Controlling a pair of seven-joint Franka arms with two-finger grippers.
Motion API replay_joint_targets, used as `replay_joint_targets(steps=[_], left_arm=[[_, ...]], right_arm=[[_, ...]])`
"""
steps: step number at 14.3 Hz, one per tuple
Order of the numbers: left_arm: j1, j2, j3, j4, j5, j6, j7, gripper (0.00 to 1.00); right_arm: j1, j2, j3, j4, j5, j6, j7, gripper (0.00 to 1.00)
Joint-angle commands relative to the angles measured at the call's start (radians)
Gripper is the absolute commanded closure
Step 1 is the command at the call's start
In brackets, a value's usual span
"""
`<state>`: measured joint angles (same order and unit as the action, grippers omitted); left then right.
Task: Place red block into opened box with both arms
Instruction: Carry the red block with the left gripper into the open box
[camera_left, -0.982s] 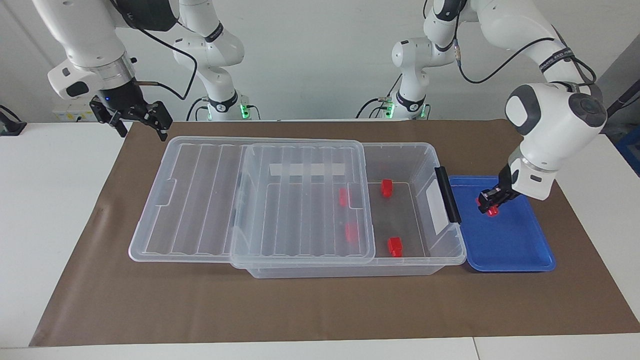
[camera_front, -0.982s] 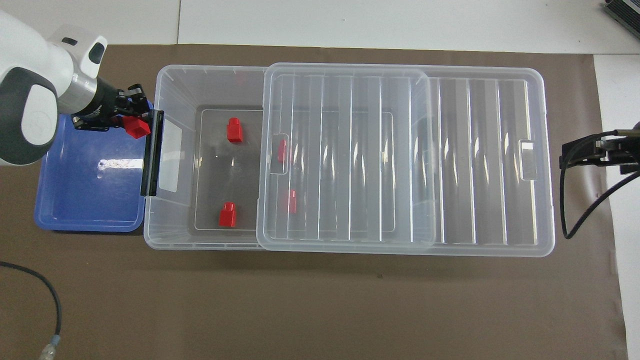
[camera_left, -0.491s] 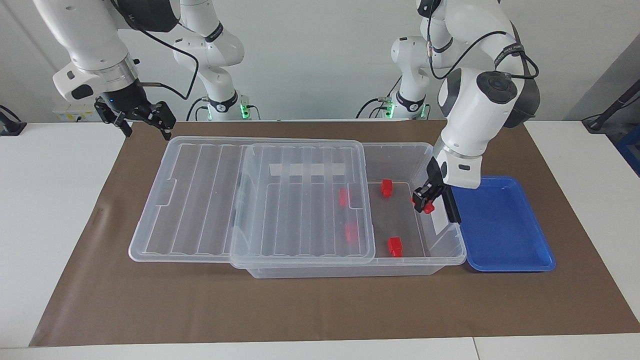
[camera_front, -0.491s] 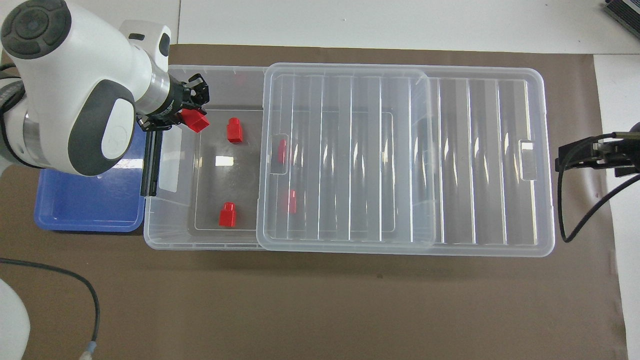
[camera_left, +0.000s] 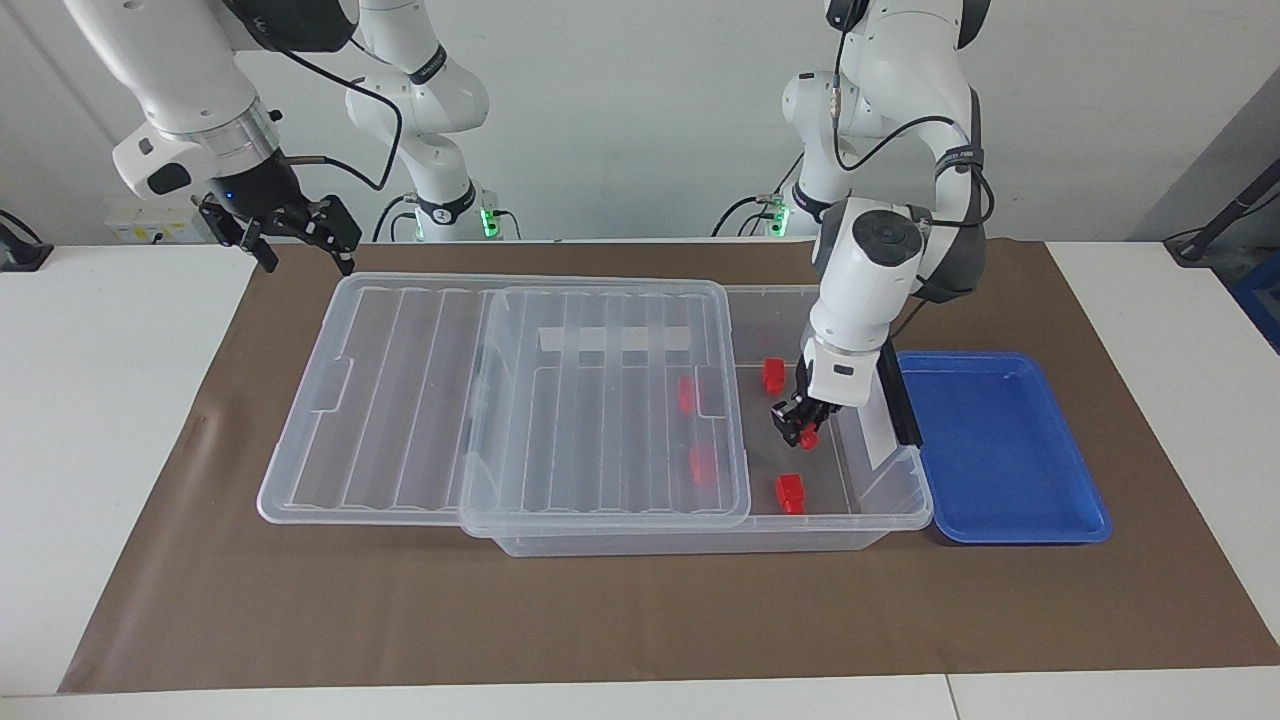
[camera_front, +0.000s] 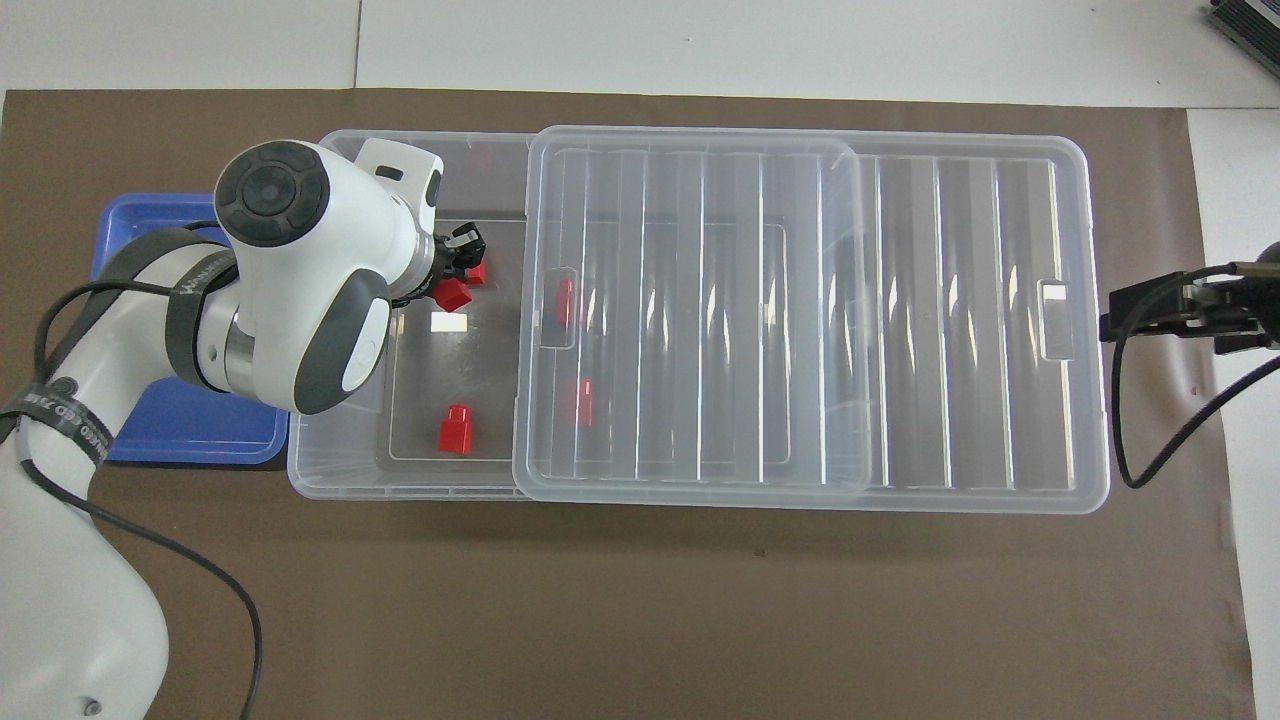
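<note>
Five red blocks (camera_left: 807, 435), one box (camera_left: 905, 515).

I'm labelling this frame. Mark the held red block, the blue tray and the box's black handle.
held red block (camera_left: 808, 437): facing view, its lower end below the left tool.
blue tray (camera_left: 1010, 470): facing view, bare floor.
black handle (camera_left: 897, 395): facing view, middle of the bar.
</note>
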<state>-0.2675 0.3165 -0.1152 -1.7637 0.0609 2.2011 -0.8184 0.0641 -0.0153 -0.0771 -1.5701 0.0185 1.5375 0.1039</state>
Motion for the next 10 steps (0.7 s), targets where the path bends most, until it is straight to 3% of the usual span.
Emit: replay_joint_targets(steps=[1,10], left_arm=[[-0.009,-0.043,0.015,-0.112,0.053,0.072,0.018,1.00],[-0.044,-0.022,0.017,-0.264,0.068,0.259,0.019,1.00]], right_arm=[[-0.006,-0.015,0.003,-0.011,0.003,-0.007,0.007,0.00],[-0.013,-0.022,0.003,-0.018,0.004,-0.008,-0.007,0.00]])
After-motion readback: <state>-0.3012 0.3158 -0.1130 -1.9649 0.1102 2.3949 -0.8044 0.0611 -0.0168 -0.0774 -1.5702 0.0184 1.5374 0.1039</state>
